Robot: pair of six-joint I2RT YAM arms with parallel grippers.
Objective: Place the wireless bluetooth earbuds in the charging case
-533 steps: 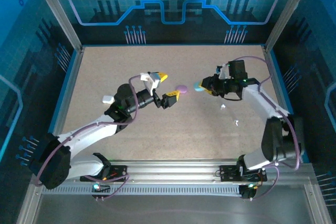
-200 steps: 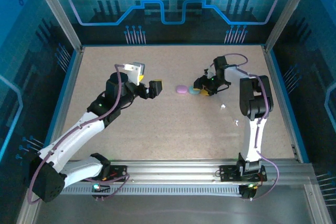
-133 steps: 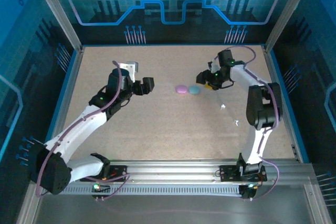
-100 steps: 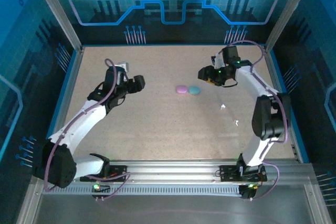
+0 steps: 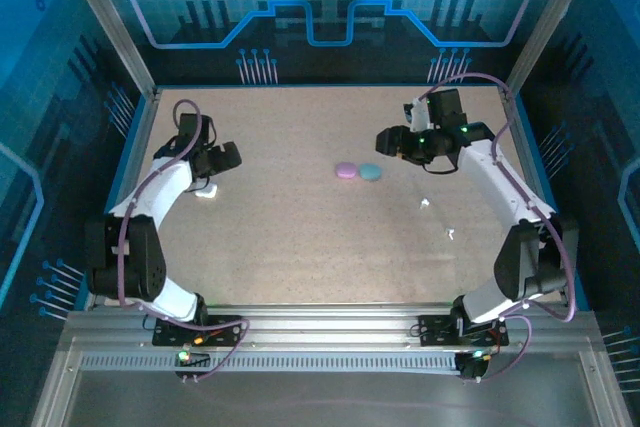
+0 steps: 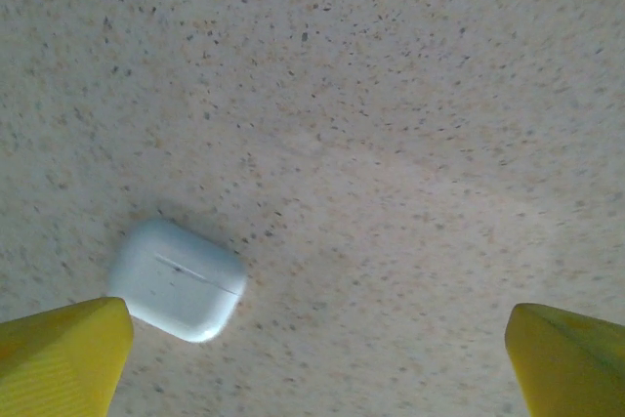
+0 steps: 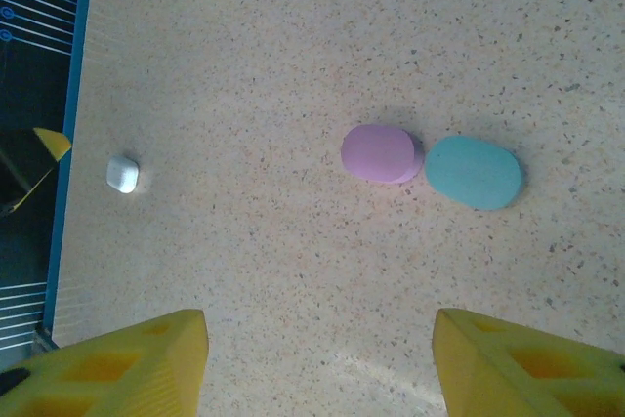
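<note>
Seam (image 6: 195, 273) on white case (image 6: 176, 285) shows from left wrist.

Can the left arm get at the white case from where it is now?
Probably yes. The left hand hangs open right by the white case, which lies alone on the table, nothing in between.

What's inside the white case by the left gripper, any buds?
The white case lies shut, with only its lid seam showing, so its inside is hidden. Two tiny white pieces, maybe buds, lie loose over on the right arm's side.
</note>
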